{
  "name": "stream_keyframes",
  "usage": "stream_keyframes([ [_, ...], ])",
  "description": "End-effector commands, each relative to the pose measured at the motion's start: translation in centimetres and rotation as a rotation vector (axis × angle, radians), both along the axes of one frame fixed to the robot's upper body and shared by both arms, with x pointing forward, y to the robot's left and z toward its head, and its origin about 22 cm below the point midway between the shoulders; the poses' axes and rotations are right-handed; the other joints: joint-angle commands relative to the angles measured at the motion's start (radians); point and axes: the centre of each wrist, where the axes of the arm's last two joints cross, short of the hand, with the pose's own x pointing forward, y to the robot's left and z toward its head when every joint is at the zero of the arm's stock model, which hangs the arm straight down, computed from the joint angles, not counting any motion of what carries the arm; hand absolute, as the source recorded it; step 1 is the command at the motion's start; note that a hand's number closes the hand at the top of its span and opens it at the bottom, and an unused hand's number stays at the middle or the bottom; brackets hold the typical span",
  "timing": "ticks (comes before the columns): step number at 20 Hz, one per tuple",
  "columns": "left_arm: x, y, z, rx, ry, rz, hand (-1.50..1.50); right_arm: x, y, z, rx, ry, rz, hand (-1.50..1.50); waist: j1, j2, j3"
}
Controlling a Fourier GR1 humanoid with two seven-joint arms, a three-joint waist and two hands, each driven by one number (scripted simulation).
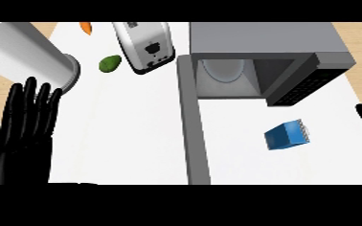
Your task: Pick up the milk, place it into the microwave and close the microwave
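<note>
The milk (286,136) is a blue carton on the white counter (127,139), near the view's right side. It sits just in front of the microwave's (262,38) dark control panel (300,84), apart from it and touching nothing else. Its pale, ridged end faces the upper right, away from the robot, so the carton sits askew to the counter's edges. Its blue faces look about square from above, so its long axis cannot be told.

The microwave is grey and open. Its door (194,124) stands swung out toward the robot as a long grey bar left of the milk, between it and the rest of the counter. A round glass plate (225,69) shows inside the cavity.

Left of the door stands a silver toaster (145,45), set at a slant. A small green fruit (109,63) lies just beside it, and an orange bit (85,27) lies near the far edge. A large grey cylinder (35,57) fills the upper left corner. Strips of pale wood (350,28) show beyond the counter's far corners.

The panel carries fine markings (too small to read).

The left hand (28,124) rests at the view's left edge, fingers straight and up, holding nothing, well apart from the milk. The right hand (358,110) shows only as a black sliver at the right edge, so whether it is open or closed cannot be told.
</note>
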Motion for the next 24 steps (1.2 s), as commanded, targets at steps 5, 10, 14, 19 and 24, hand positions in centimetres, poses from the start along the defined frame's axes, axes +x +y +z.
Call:
stream_keyframes([
  [5, -3.2, -0.2, -0.8, -0.066, 0.038, -0.009, -1.5, -1.8, -1.5, -2.9, 0.013, 0.072, -0.005, -1.5, 0.007, 0.0, 0.0],
  [10, -5.0, 0.0, -4.1, -0.067, 0.035, -0.011, -1.5, -1.5, -2.5, -3.9, 0.031, 0.091, -0.033, -1.5, 0.008, 0.0, 0.0],
  [14, -6.3, -0.3, -5.2, -0.059, 0.027, -0.003, -1.5, -1.0, -2.5, -7.3, 0.047, 0.123, -0.028, -1.5, 0.011, 0.0, 0.0],
  [19, -7.8, -0.8, -5.2, -0.066, 0.03, -0.003, -1.5, -0.7, -2.8, -9.7, 0.078, 0.167, -0.053, -1.5, 0.011, 0.0, 0.0],
  [24, -7.9, -0.5, -5.1, -0.065, 0.001, -0.006, -1.5, 0.9, -3.7, -12.9, 0.039, 0.152, -0.118, -1.5, 0.012, 0.001, 0.0],
])
